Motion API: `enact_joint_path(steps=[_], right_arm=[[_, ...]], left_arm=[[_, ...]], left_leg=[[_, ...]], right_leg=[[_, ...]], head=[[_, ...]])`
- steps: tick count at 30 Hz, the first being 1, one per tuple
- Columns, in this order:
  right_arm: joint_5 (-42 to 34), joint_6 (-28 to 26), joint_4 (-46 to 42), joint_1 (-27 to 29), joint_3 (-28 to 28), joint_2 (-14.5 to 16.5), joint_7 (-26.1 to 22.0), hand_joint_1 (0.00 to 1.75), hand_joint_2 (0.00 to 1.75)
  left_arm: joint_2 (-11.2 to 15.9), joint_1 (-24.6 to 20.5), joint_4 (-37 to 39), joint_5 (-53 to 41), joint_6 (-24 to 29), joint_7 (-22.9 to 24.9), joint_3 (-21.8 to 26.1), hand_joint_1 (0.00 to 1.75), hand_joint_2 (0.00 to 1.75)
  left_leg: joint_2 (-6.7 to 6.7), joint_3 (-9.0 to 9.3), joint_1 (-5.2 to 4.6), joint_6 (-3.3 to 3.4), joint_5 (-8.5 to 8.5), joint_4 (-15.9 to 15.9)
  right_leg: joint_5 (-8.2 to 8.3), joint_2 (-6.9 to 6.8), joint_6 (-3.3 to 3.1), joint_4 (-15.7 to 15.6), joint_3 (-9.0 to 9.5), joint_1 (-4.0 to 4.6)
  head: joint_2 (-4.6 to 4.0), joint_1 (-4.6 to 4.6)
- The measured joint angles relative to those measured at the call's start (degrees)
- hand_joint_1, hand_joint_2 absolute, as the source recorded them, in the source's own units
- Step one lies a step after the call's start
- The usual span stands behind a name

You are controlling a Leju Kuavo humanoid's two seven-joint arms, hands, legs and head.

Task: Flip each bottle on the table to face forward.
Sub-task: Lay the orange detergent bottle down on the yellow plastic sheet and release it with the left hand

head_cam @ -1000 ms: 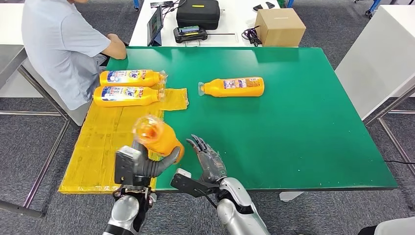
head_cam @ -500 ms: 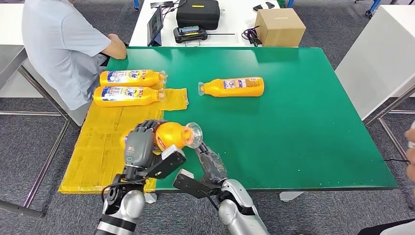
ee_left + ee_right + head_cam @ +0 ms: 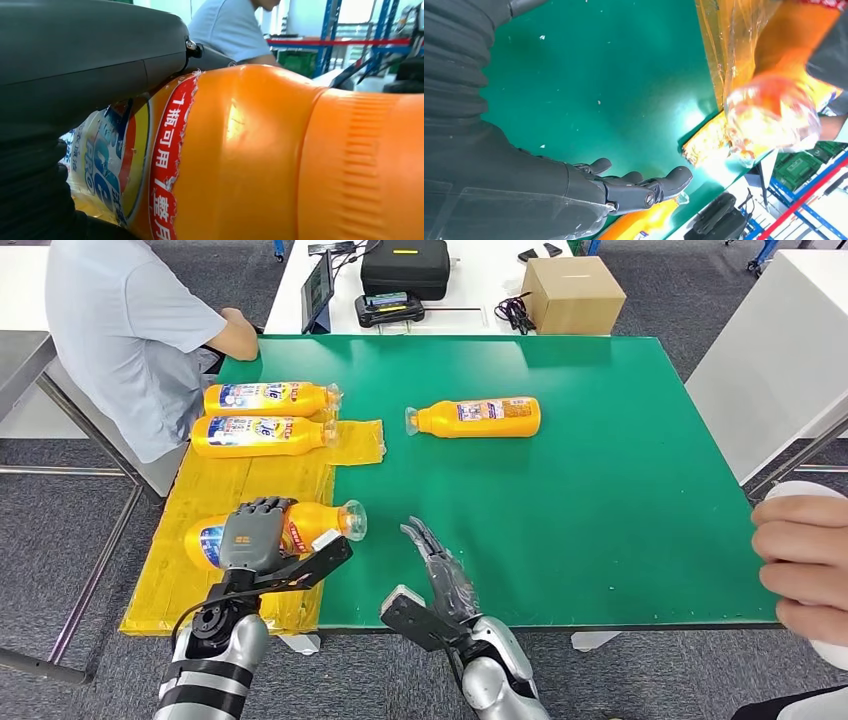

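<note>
An orange bottle with a blue and red label is held above the yellow mat at the table's near left, clear cap toward the right. My left hand grips it from above; the left wrist view has its body close up. My right hand hovers open over the green table just right of the bottle's cap. Two more orange bottles lie side by side at the far left. Another bottle lies alone mid-table.
A person in a grey shirt sits at the table's far left corner. Another person's hand holding something white enters at the right edge. A cardboard box, a black case and a tablet stand on the white table behind.
My left hand has turned the bottle from cap-up to lying flat and lowered it toward the yellow mat. My right hand has drawn back a little. A person's hand came in at the right edge.
</note>
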Motion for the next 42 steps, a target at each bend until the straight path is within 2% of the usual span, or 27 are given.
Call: enact_joint_path(steps=[5, 10, 11, 12, 14, 16, 21, 27, 34, 42], right_arm=[[-0.5, 0.3, -0.4, 0.1, -0.7, -0.1, -0.5, 0.00, 1.75], [-0.6, 0.6, -0.3, 0.2, -1.0, -0.1, -1.2, 0.00, 1.75], [-0.7, 0.6, -0.2, 0.2, -1.1, -0.1, -1.4, 0.00, 1.75], [-0.7, 0.7, 0.0, 0.2, -1.1, -0.1, -1.5, 0.00, 1.75], [-0.8, 0.7, 0.3, 0.2, -1.1, -0.1, -1.7, 0.00, 1.75], [-0.9, 0.7, 0.6, 0.1, -1.2, -0.1, -1.9, 0.00, 1.75], [-1.6, 1.0, 1.8, -0.3, -1.5, -0.1, -2.3, 0.00, 1.75], [-2.0, 1.1, 2.9, -0.9, -2.0, -0.2, -2.5, 0.00, 1.75], [-2.4, 1.2, 4.0, -1.5, -2.7, -0.2, -2.6, 0.00, 1.75], [-2.6, 1.2, 5.0, -1.7, -3.4, -0.3, -2.7, 0.00, 1.75]], left_arm=[[1.2, -1.4, 3.6, -2.3, -1.1, 1.6, 1.1, 1.75, 1.75], [2.3, -3.5, 8.4, -2.9, -1.3, 0.7, 1.8, 1.74, 1.75], [2.4, -3.9, 9.2, -2.8, -1.2, 0.3, 1.9, 1.67, 1.75], [2.5, -4.2, 10.1, -2.8, -1.1, -0.2, 2.0, 1.57, 1.75], [2.7, -4.8, 11.7, -2.4, -1.0, -1.2, 2.2, 0.90, 1.75], [2.8, -5.4, 13.2, -1.8, -1.3, -2.1, 2.2, 0.39, 1.75], [3.2, -6.9, 17.5, -1.2, -1.7, -3.5, 2.2, 0.09, 1.75], [3.3, -8.8, 22.0, -1.0, -1.4, -3.7, 2.2, 0.01, 1.75], [3.3, -10.6, 25.9, -1.0, -1.5, -3.0, 2.2, 0.07, 1.75], [3.4, -11.3, 27.6, -1.0, -1.5, -2.9, 2.3, 0.05, 1.75]], left_leg=[[0.05, 0.01, 0.00, 0.00, 0.01, 0.0], [0.05, 0.00, 0.01, 0.00, 0.01, 0.0], [0.05, 0.00, 0.00, 0.00, 0.01, 0.0], [0.04, 0.00, 0.00, 0.00, 0.01, 0.0], [0.04, 0.00, 0.00, 0.00, 0.01, 0.0], [0.03, 0.00, 0.00, 0.00, 0.01, 0.0], [0.00, 0.08, 0.00, 0.00, 0.01, 0.0], [-0.11, 0.42, 0.00, 0.00, 0.01, 0.0], [-0.25, 0.82, -0.01, 0.00, 0.06, 0.0], [-0.28, 0.88, -0.01, -0.01, 0.21, 0.0]], right_leg=[[0.06, 0.00, -0.09, 0.0, -0.02, 0.01], [0.06, 0.00, -0.09, 0.0, -0.02, 0.01], [0.06, 0.00, -0.09, 0.0, -0.02, 0.01], [0.06, 0.00, -0.09, 0.0, -0.02, 0.00], [0.06, 0.00, -0.09, 0.0, -0.02, 0.00], [0.06, 0.00, -0.09, 0.0, -0.01, 0.00], [0.06, -0.02, -0.10, 0.0, 0.09, 0.00], [0.03, -0.09, -0.12, 0.0, 0.48, 0.00], [0.00, -0.26, -0.13, 0.0, 0.92, 0.00], [0.04, -0.29, -0.13, 0.0, 1.00, 0.00]], head=[[0.00, -0.01], [0.00, -0.01], [0.00, -0.01], [0.00, -0.01], [0.00, -0.01], [0.00, -0.01], [0.00, -0.01], [0.00, -0.01], [0.00, -0.01], [0.00, -0.02]])
